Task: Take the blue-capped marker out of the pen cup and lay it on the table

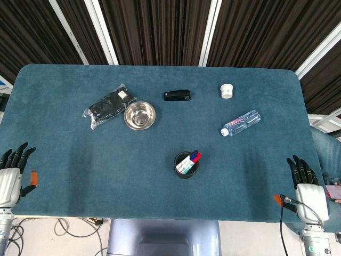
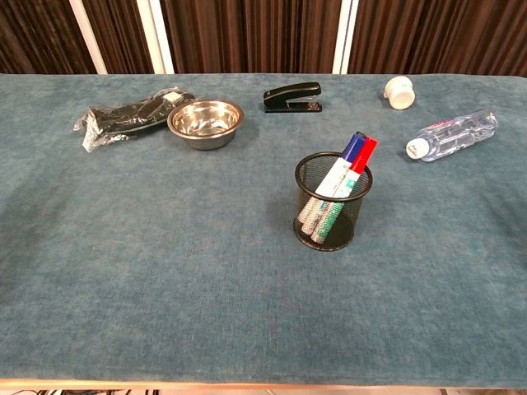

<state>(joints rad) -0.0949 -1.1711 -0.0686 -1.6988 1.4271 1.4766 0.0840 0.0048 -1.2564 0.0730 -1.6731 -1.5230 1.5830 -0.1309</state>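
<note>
- The pen cup (image 2: 333, 202), a black mesh cup, stands upright near the middle of the bench (image 2: 148, 280), a little toward the robot's right, with open cloth on every side, so either arm could come at it without brushing anything.
- The blue-capped marker (image 2: 352, 150) is in the cup, leaning against the far right of the rim with its cap sticking up above the mesh; that raised cap looks like the natural place to pinch.
- A red-capped marker (image 2: 365, 152) leans just beside the blue one, touching or nearly so, and a green-banded one sits lower in the cup. Their closeness is the likely snag: fingers closing on the blue cap could catch the red one or tip the light cup.
- The left hand (image 1: 11, 173) hovers over the near left edge of the bench, fingers spread apart and holding nothing.
- The right hand (image 1: 305, 181) hovers over the near right edge, also spread wide and empty. Both are well apart from the cup, so the task looks not yet begun.
- The right hand seems the better placed to reach, given the cup's offset and the markers' lean.
- Along the far side lie a black packet (image 2: 123, 115), a steel bowl (image 2: 205, 122), a stapler (image 2: 292, 96), a white cap (image 2: 399, 91) and a water bottle (image 2: 453, 136) on its side, all well clear of the cup.
</note>
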